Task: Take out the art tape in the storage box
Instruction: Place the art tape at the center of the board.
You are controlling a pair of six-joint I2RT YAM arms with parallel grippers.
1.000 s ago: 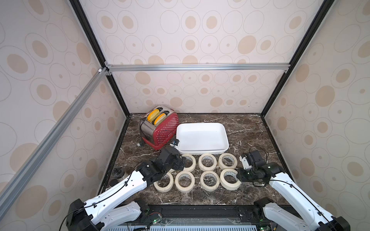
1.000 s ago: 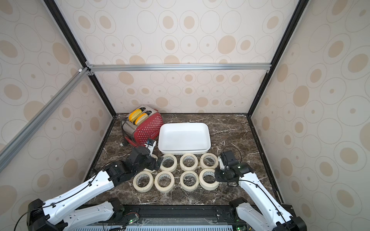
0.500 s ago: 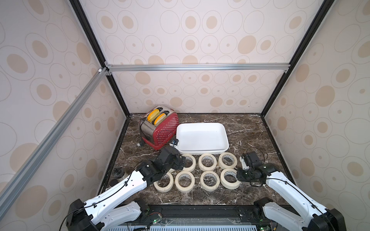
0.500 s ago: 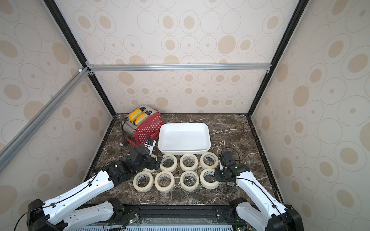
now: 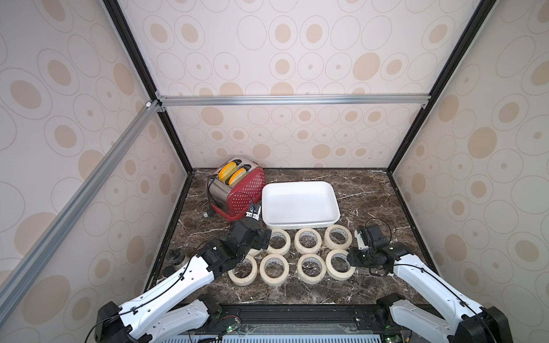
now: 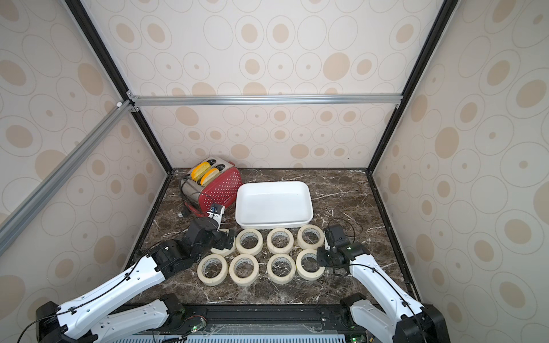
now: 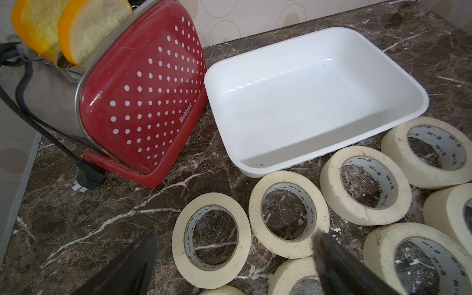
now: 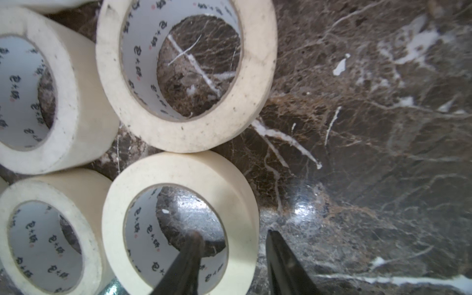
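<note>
Art tape (image 5: 274,282) outside storage box (image 5: 300,224); right fingers (image 8: 283,268) straddle 1 roll (image 8: 178,168)

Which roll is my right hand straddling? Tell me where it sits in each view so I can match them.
In a top view: the tape roll, right end of the near row.
In a top view: same spot.
Left wrist: cut off by the frame edge.
Right wrist: close up, right hand with one finger inside its hole, one outside.
Shared landmark: the far-row end roll right behind it, in all four.
</note>
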